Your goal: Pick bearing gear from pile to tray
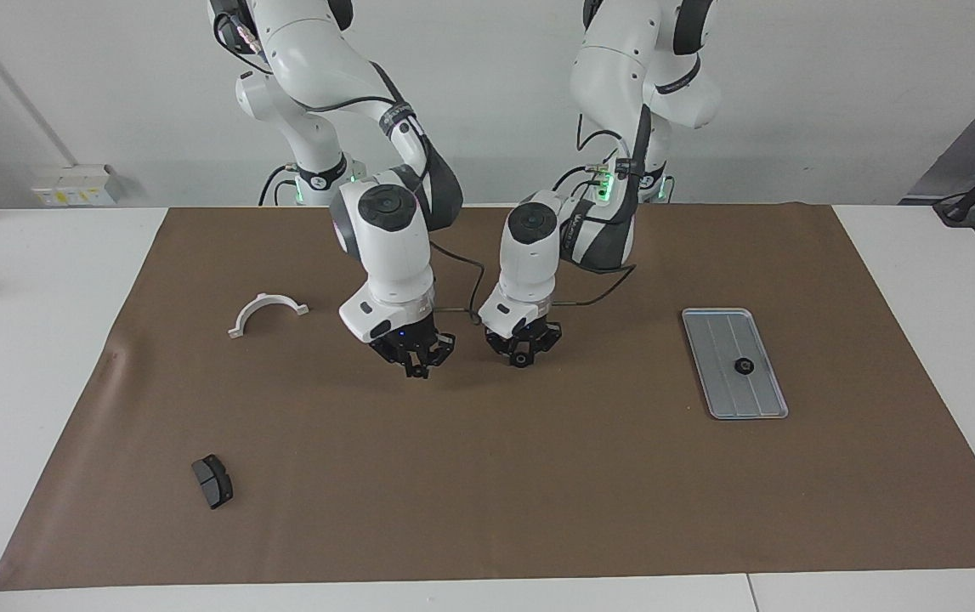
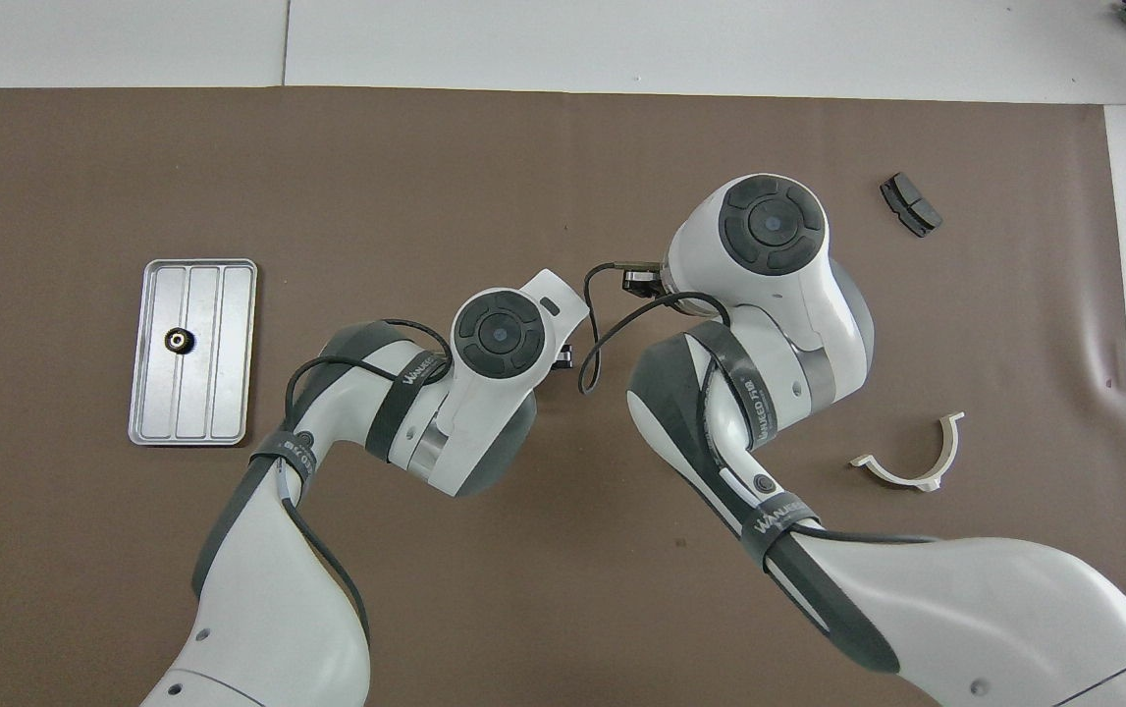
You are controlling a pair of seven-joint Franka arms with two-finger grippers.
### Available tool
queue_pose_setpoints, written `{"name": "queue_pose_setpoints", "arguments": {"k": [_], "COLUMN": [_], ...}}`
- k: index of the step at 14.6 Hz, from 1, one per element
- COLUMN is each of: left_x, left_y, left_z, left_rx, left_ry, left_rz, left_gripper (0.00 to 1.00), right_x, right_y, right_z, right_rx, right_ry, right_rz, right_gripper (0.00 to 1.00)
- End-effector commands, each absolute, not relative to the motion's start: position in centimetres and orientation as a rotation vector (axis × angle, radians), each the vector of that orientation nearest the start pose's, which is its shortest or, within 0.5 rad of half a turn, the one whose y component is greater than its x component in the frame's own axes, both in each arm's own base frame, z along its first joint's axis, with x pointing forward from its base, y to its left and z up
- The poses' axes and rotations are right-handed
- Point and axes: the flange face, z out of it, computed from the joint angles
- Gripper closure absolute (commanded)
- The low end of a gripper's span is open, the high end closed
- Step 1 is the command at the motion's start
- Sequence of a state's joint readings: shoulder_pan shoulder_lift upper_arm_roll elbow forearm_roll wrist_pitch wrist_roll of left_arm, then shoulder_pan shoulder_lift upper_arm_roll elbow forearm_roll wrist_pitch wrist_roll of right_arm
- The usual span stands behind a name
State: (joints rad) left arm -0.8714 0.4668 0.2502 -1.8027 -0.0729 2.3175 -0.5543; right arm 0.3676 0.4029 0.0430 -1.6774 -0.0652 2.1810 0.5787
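The left gripper [image 1: 520, 355] is down at mid-table, its fingers closed narrowly on a small black ring [image 1: 520, 360] on the brown mat [image 1: 487, 476]. Just beside it, the right gripper [image 1: 416, 363] hangs low over the mat; whether it grips anything cannot be told. The tray [image 1: 721, 399], toward the left arm's end, holds one ring [image 1: 743, 366]. The facing view alone shows both grippers; from overhead the wrists hide them. White wall, white tabletop [image 1: 28, 340]. A white bracket [image 1: 267, 312] and grey pad [image 1: 212, 481] lie toward the right arm's end.

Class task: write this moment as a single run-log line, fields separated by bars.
left claw: shut on black ring | right claw: beside it, over mat | tray: holds one ring
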Motion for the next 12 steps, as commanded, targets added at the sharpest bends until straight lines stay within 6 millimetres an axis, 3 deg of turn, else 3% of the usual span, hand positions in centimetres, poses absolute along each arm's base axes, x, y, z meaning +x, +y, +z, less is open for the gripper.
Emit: {"name": "queue_pose_setpoints", "arguments": {"k": [1,5,7,9,12], "left_x": [52.6,53.7,54.3,55.3,56.9], "left_y": [-39.1,-36.0,-33.3,-29.0,-22.5], "left_z": [31.3,34.4,36.0,37.1,38.0], "left_rx": [-3.069,-3.091,-3.101,-3.108,-3.109], "left_ry": [0.108,0.056,0.084,0.106,0.168], "left_rz": [-0.126,-0.150,-0.142,-0.137,-0.135], "left_gripper": [1.00,1.00,1.00,1.00,1.00], "right_x": [60.8,60.4,58.6,57.3,54.3], "right_y": [26.4,26.4,29.2,31.6,37.5], "right_z": [38.1,37.7,36.2,35.0,32.7], "right_rx": [-3.111,-3.108,-3.088,-3.063,-3.036], "right_ry": [0.232,0.258,0.288,0.313,0.355], "right_rz": [-0.167,-0.158,-0.168,-0.190,-0.181], "right_gripper": [1.00,1.00,1.00,1.00,1.00]}}
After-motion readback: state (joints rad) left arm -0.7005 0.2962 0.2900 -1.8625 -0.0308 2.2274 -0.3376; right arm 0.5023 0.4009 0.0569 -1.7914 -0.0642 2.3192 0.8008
